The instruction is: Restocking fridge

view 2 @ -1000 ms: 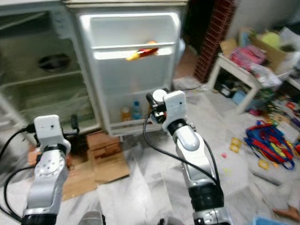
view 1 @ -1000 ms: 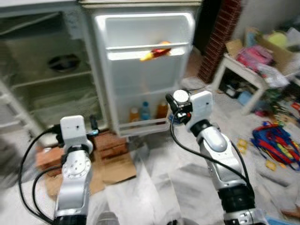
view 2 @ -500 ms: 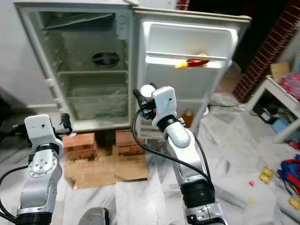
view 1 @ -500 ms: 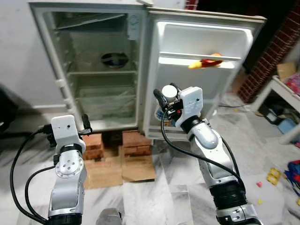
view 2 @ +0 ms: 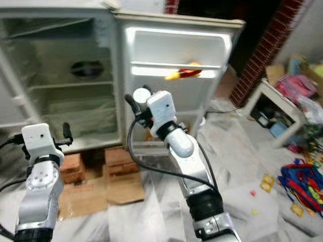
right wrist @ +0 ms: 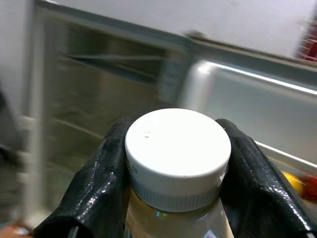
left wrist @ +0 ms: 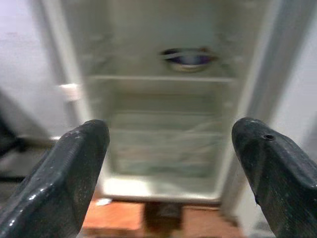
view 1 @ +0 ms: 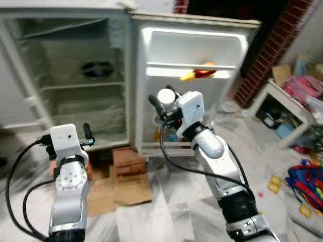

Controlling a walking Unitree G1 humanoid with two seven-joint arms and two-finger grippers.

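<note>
My right gripper (view 1: 165, 102) is raised in front of the open fridge door (view 1: 192, 45) and shut on a bottle (right wrist: 177, 153) with a white cap (view 1: 165, 96). In the right wrist view its fingers (right wrist: 101, 183) press the neck from both sides. The door's upper shelf carries a yellow and red item (view 1: 198, 74). Bottles (view 1: 160, 135) on the lower door shelf are mostly hidden behind the arm. My left gripper (left wrist: 171, 134) is open with nothing in it, and points into the fridge cabinet (view 1: 65, 101). A bowl (left wrist: 188, 58) sits on a cabinet shelf.
Red bricks (view 1: 128, 160) prop up the fridge, with flattened cardboard (view 1: 132, 189) on the floor in front. A brick pillar (view 1: 267, 50) stands right of the door. Further right are a cluttered white table (view 1: 282, 103) and scattered toys (view 1: 305, 181).
The whole picture has swung right and then partly back, so the camera turned. Both arms have moved, and the right gripper still holds the bottle.
</note>
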